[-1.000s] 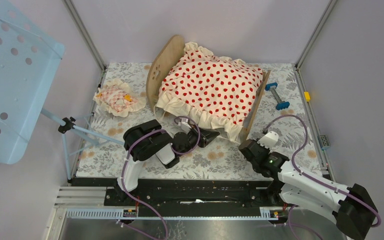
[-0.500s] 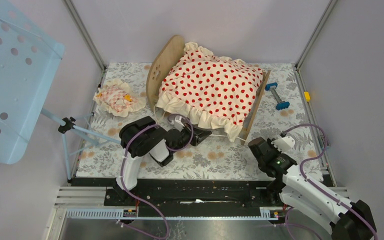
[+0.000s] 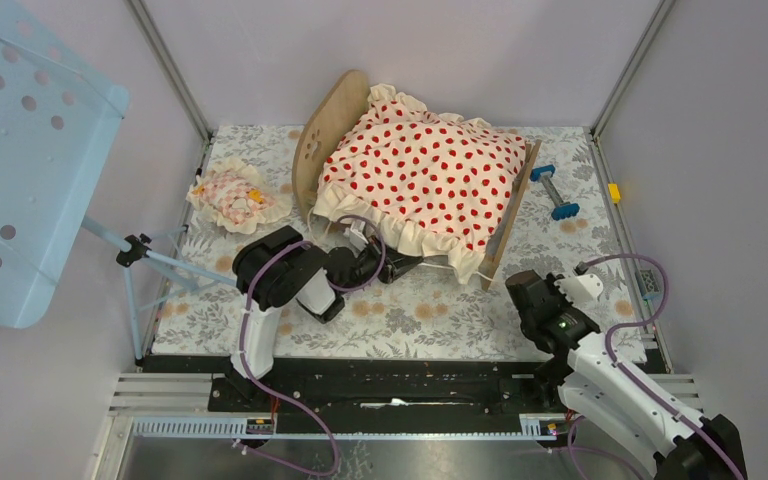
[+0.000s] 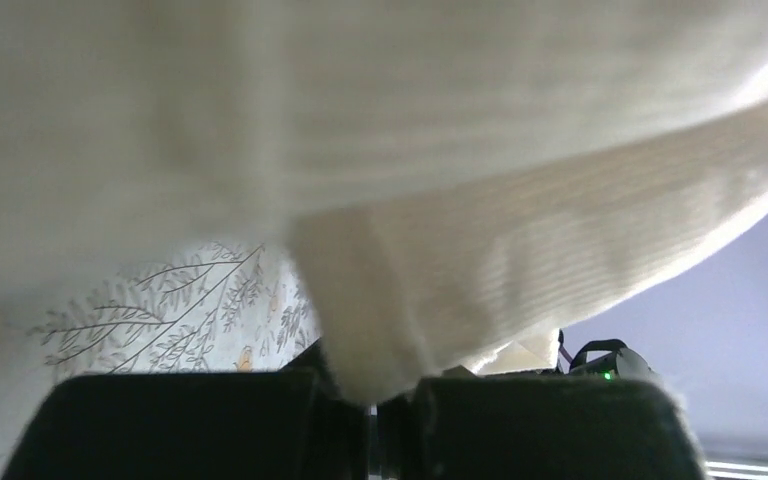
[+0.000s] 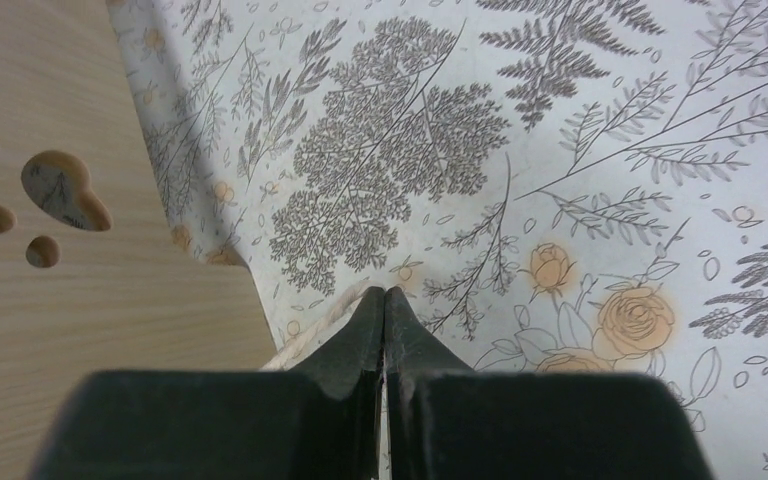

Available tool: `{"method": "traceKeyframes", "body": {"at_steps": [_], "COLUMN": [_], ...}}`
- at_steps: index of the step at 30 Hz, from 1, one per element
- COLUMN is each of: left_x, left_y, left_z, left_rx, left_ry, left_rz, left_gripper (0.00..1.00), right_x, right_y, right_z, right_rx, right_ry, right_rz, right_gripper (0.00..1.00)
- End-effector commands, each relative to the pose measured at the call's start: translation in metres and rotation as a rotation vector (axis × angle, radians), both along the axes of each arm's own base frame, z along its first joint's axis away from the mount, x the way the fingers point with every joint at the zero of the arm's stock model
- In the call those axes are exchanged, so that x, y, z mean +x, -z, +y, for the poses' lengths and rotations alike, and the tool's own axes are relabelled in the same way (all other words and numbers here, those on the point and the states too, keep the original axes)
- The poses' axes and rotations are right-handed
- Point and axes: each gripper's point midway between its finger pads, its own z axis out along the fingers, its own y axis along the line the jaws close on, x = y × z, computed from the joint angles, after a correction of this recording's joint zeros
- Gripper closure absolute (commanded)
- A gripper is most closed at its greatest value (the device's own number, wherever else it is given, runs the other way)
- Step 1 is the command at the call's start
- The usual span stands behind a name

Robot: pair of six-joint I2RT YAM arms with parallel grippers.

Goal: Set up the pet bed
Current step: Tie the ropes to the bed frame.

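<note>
Pet bed point(image 3: 322, 135) under blanket point(image 3: 425, 170), pillow point(image 3: 235, 196), toy point(image 3: 554, 192) beside

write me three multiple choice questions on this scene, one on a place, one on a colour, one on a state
1. Where does the pink pillow lie?
A. on top of the bed
B. on the table, left of the headboard
C. beside the right arm's base

2. What colour are the dots on the blanket?
A. blue
B. green
C. red

3. What state is the left tool in?
A. shut on a thin white cord
B. open above the pillow
C. shut on the footboard

Answers:
1 B, the top view shows it on the floral cover, apart from the bed.
2 C, the dots are red on cream cloth.
3 A, the top view shows a thin white cord pinched between its fingers.
</note>
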Motion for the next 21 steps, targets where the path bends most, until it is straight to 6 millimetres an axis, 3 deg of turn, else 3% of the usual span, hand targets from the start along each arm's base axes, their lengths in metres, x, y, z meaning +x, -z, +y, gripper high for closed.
{"method": "traceKeyframes", "body": {"at_steps": [1,6,12,21], "left_x": [0.001,-0.002,0.001,0.010], "left_y": [-0.032,-0.025,-0.015,-0.017], "left_z": [-0.003,0.000,0.018,0.035], "left_rx": [-0.075,-0.057,-0.025,-0.021], "left_ry": [0.042,0.039,-0.006,-0.043], "left_rz": [-0.141,-0.130,-0.108,-0.110], "left_gripper": [1.00,1.00,1.00,1.00], "right_x": [-0.007,-0.015,-0.019,-0.020], "right_y": [-0.015,-0.013,-0.016,-0.017], "right_z": [-0.034,-0.042,-0.047,-0.049], "right_rx": [-0.110,-0.108,-0.108,-0.107], "right_ry": [0.132,0.181,0.199,0.211], "right_rz": [-0.038,-0.046,-0.070,-0.075], "right_gripper": [1.00,1.00,1.00,1.00]}}
